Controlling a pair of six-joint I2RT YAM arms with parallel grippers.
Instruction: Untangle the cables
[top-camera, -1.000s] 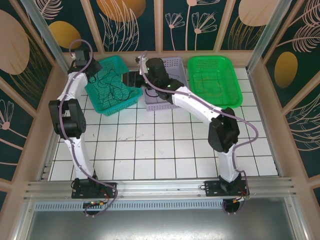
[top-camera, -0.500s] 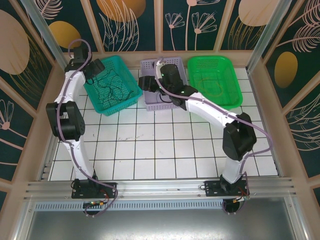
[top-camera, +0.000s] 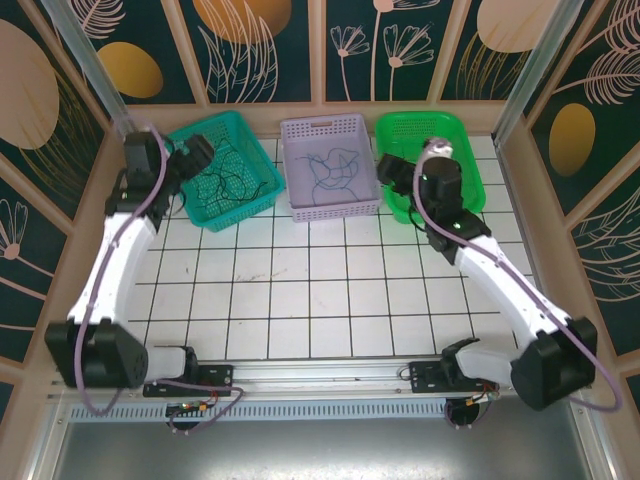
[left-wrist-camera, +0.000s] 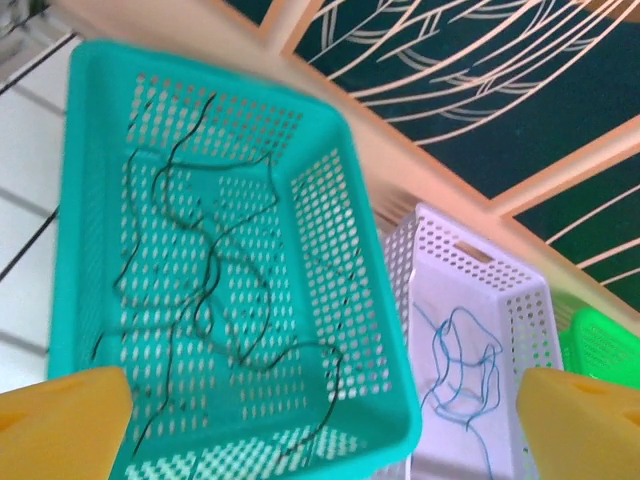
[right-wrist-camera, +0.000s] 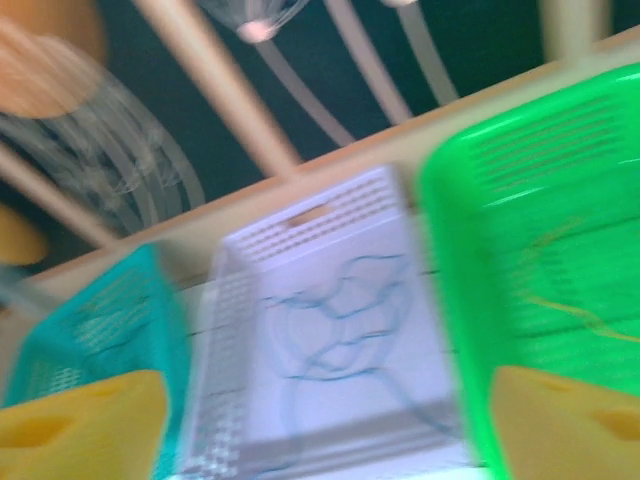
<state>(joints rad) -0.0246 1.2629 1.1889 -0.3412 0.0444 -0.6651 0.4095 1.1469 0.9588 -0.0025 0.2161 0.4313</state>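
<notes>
White tiled table (top-camera: 300, 300), boxed in by dark walls (top-camera: 400, 50) painted with pale leaves and flowers.

Pose: my left arm (top-camera: 115, 260) ran up the left side of the table, elbow low at the near corner, wrist high at the back. My left gripper (top-camera: 195, 155) pointed right over the left rim of the teal basket (top-camera: 245, 205). Its yellow fingers (left-wrist-camera: 60, 425) were spread wide, with nothing between them.

My right arm (top-camera: 500, 280) slanted from the near right corner toward the back. My right gripper (top-camera: 392, 165) sat over the left part of the green basket (top-camera: 460, 150), aimed at the lilac basket (top-camera: 330, 208). The jaws were apart and empty, though the wrist view was blurred.

Count: two arms and three baskets in a row along the back. They were teal at left, lilac in the middle and green at right.

Black cables (left-wrist-camera: 210, 280) lay as loose squiggles on the teal basket's floor; there were several, and I could not count the strands. Blue cables (top-camera: 335, 168) lay looped together in the lilac basket. One thin pale strand (right-wrist-camera: 585, 315) lay in the green basket.
</notes>
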